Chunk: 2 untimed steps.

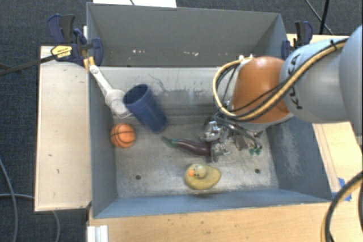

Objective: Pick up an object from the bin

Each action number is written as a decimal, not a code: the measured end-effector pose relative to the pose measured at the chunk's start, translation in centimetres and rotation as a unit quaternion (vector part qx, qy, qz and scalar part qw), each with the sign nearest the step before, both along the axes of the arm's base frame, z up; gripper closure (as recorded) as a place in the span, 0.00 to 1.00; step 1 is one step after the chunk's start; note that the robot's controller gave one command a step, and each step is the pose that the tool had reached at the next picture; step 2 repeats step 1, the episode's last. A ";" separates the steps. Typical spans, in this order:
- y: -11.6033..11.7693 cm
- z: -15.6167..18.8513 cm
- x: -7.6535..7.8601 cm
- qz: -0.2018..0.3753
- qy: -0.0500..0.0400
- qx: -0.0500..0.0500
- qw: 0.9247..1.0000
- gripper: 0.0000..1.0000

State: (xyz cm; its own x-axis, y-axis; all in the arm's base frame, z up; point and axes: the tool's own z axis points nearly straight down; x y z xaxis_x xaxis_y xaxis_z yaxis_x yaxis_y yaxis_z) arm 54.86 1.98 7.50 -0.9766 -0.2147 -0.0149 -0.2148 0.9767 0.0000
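My gripper (218,147) is low in the middle of the bin, under the orange cover, its tips right at the right end of a dark purple eggplant-shaped toy (190,146) lying on the floor. Whether the toy sits between the fingertips I cannot make out. A yellow rubber duck (202,177) lies just in front of the gripper, near the bin's front wall.
A dark blue cup (144,107) lies tipped at the left, beside a white handled brush or scoop (109,93) leaning on the left wall. A small orange basketball (123,135) rests at the left. The arm fills the bin's right side.
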 end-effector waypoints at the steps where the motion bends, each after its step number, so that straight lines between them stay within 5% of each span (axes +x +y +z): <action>1: -2.0 13.9 1.1 -0.027 0.005 -0.001 1.000 1.00; 2: -2.0 13.9 1.1 -0.027 0.005 -0.001 1.000 1.00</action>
